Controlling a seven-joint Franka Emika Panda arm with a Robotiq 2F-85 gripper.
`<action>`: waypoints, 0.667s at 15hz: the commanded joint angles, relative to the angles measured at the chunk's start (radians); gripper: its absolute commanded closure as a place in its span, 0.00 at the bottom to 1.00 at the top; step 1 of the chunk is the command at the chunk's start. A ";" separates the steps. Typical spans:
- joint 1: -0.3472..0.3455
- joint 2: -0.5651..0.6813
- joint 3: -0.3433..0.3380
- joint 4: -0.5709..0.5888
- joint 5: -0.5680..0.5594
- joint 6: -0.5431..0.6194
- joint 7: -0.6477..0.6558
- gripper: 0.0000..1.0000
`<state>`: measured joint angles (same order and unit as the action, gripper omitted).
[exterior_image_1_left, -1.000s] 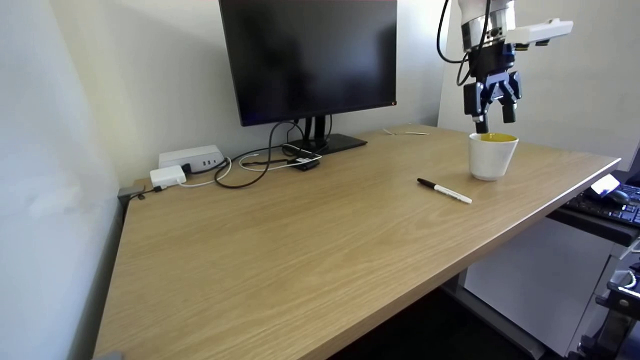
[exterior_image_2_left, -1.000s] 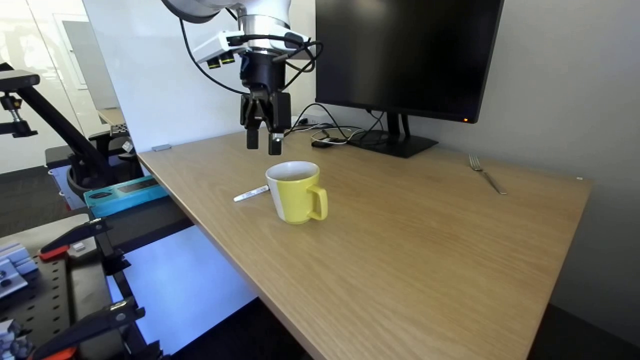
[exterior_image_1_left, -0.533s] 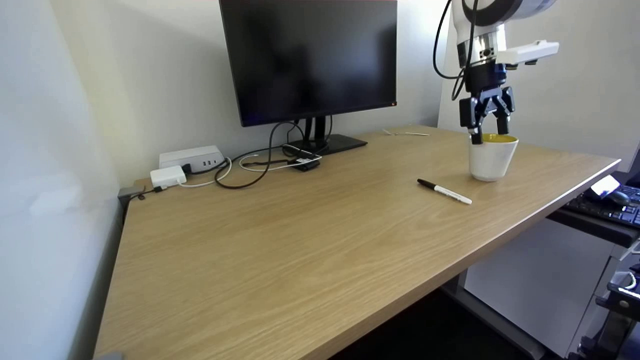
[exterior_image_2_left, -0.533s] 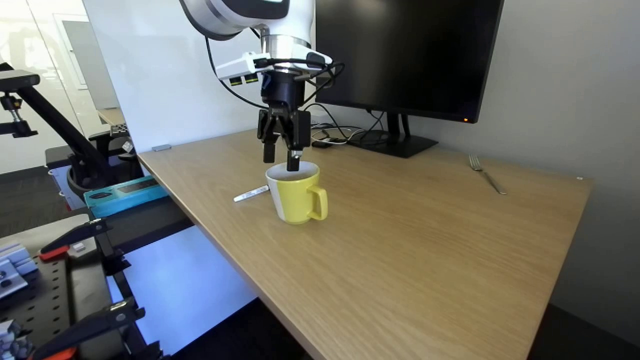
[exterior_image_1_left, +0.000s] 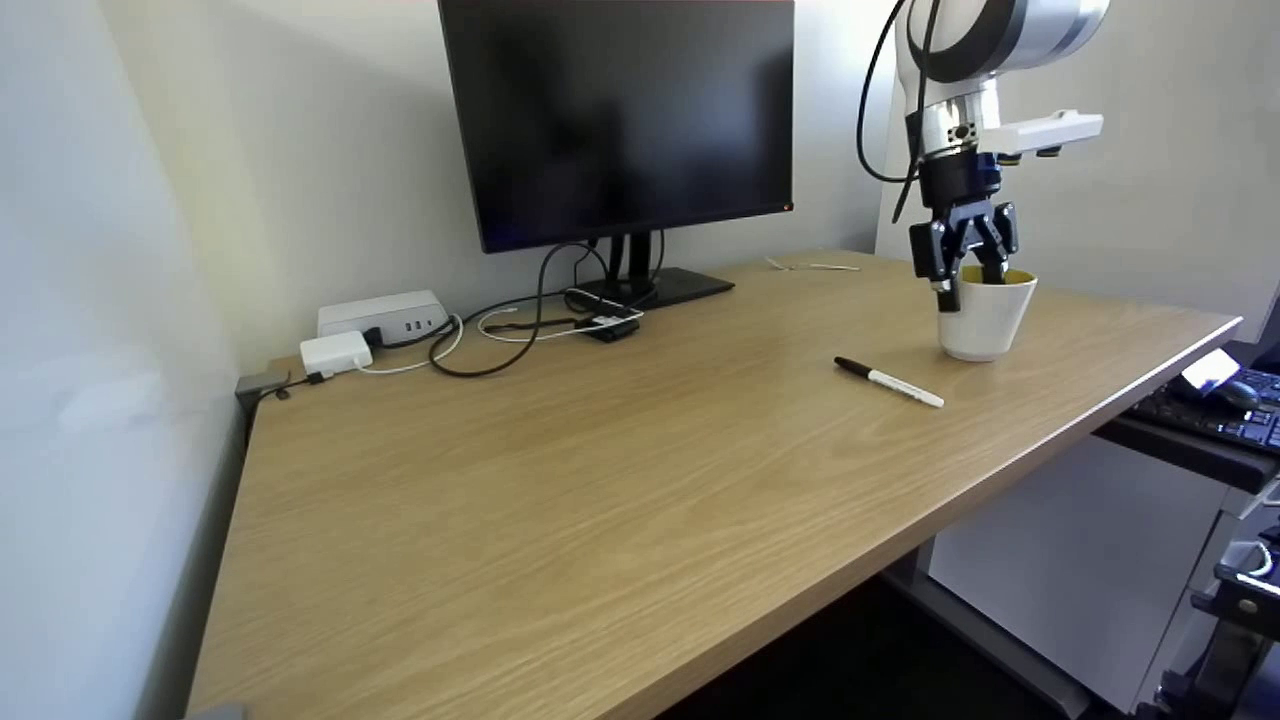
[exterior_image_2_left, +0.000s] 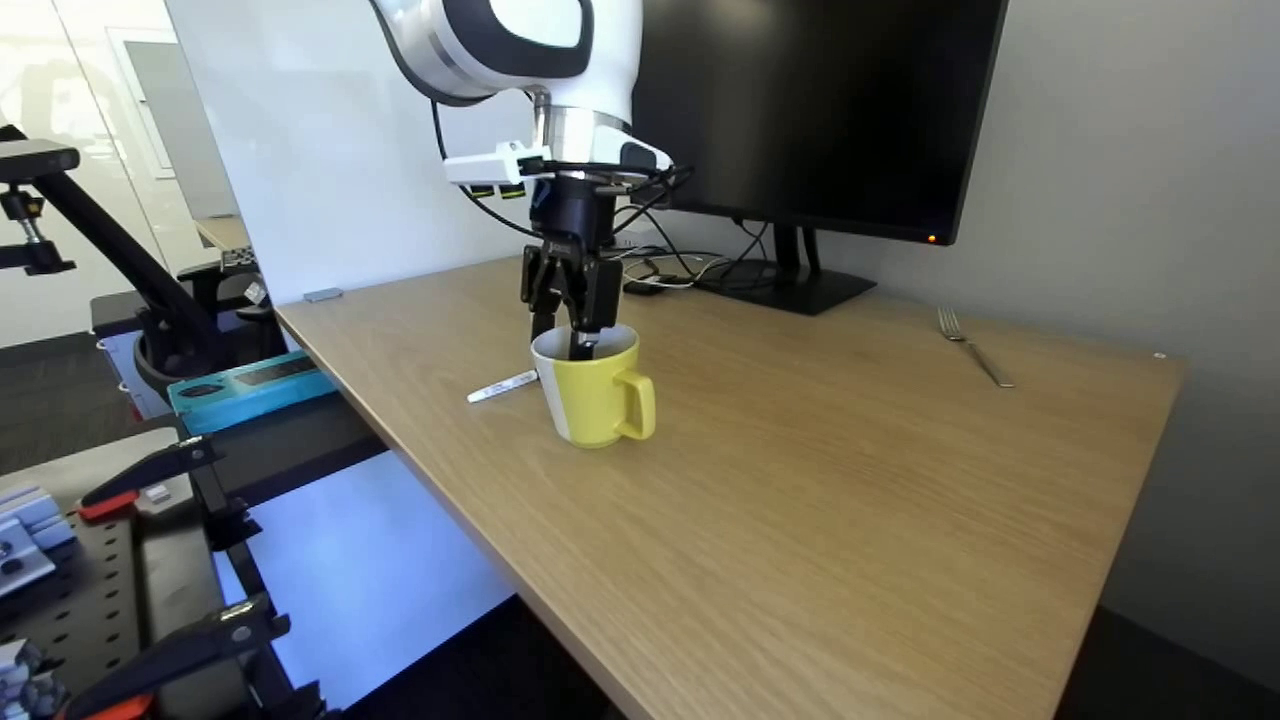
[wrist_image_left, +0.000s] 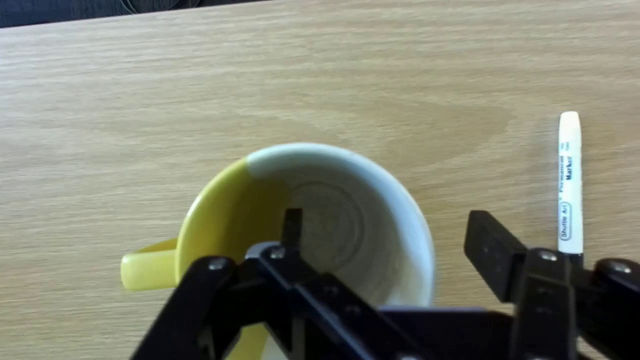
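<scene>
- The mug (exterior_image_2_left: 590, 395) — yellow and white — stands upright on the bench (exterior_image_2_left: 820, 500) near the centre of an exterior view, its handle (exterior_image_2_left: 640, 405) toward the right.
- The pincer (wrist_image_left: 383, 222) is released, its two tips spread: in the wrist view one reaches inside the mug, the other is outside, with the white wall between.
- A marker (wrist_image_left: 570, 185) lies at the right of the wrist view, apart from the mug.
- A fork (exterior_image_2_left: 972, 350) lies at the right of an exterior view.
</scene>
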<state>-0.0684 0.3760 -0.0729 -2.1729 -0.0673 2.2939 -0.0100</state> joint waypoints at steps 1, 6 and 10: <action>-0.015 0.018 0.016 0.014 0.038 0.014 -0.034 0.47; -0.014 0.015 0.020 0.009 0.055 0.019 -0.036 0.81; -0.018 -0.006 0.023 -0.006 0.076 0.051 -0.035 1.00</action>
<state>-0.0684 0.3825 -0.0636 -2.1704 -0.0309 2.3114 -0.0141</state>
